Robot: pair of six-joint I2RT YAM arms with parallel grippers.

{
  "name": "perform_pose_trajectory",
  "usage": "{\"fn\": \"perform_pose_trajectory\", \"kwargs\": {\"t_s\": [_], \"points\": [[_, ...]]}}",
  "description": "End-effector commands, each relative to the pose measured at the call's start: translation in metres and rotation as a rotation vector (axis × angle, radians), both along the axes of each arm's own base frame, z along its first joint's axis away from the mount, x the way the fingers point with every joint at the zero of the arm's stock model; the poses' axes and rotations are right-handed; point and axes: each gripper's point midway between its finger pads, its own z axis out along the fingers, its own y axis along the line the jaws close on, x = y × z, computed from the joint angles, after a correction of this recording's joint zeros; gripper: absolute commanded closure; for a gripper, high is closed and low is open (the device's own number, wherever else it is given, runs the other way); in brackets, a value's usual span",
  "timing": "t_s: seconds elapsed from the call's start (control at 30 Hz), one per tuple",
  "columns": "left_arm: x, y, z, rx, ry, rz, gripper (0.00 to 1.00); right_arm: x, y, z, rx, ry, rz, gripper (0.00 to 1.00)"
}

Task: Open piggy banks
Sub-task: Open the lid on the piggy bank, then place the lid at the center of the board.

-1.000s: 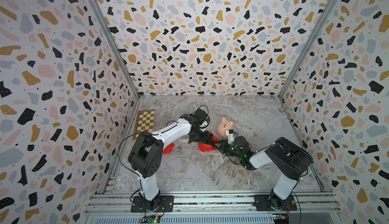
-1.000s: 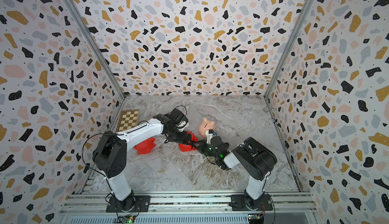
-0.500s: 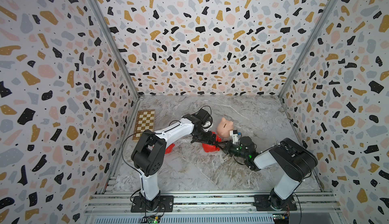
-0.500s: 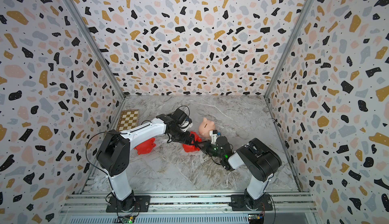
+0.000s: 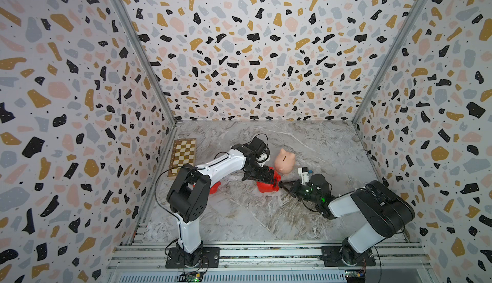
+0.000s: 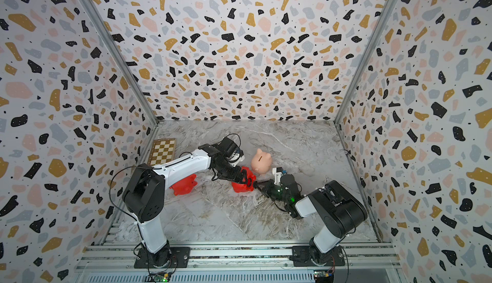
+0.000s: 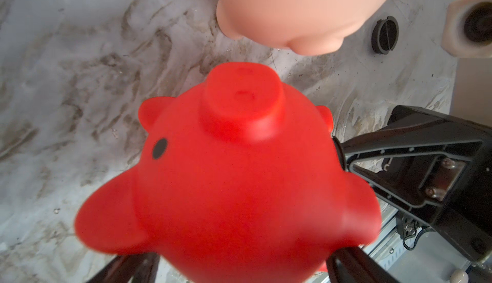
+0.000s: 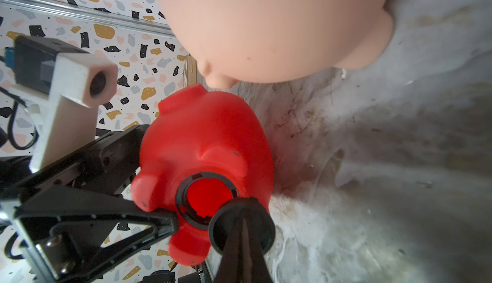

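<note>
Right wrist view puts the right gripper (image 8: 243, 215) clenched on a round black plug (image 8: 226, 231). The disc stands just clear of the belly opening (image 8: 205, 199) of the red pig (image 8: 207, 140), and the ringed hole gapes with red showing inside. The left gripper (image 5: 268, 180) grasps that same pig by its flanks, jaws spread wide around the body, with the belly turned toward the right arm. Just past the red pig's snout stands the peach pig (image 5: 285, 160), slot up, close but apparently not touching. A loose plug (image 7: 384, 34) lies on the tabletop (image 5: 239, 215) on that same side of the red pig. On the red pig's opposite side, partly hidden behind the left arm, sits a second red pig (image 6: 183, 186), and farther that way is a chessboard (image 6: 163, 151). The step in hand looks like the unplugging of this pig, all but done. Next the plug wants carrying clear of the red pig and letting go on bare marble. The loose plug suggests another pig is already open — which one, I cannot tell.
</note>
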Motion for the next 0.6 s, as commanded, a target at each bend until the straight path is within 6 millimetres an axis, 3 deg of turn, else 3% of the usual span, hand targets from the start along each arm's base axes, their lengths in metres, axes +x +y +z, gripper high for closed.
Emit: {"fn": "perform_pose_trajectory", "kwargs": {"t_s": [0.0,0.4,0.57], "points": [[-0.007,0.036,-0.026,0.179,0.033,0.039,0.09,-0.001,-0.009,0.001,-0.073,-0.044,0.015,1.0],[0.048,0.084,-0.009,0.221,-0.086,0.24,0.07,0.02,-0.084,-0.004,-0.47,-0.152,-0.057,1.0],[0.066,0.108,0.002,0.271,-0.139,0.296,0.01,0.036,-0.114,-0.002,-0.584,-0.16,-0.086,1.0]]}}
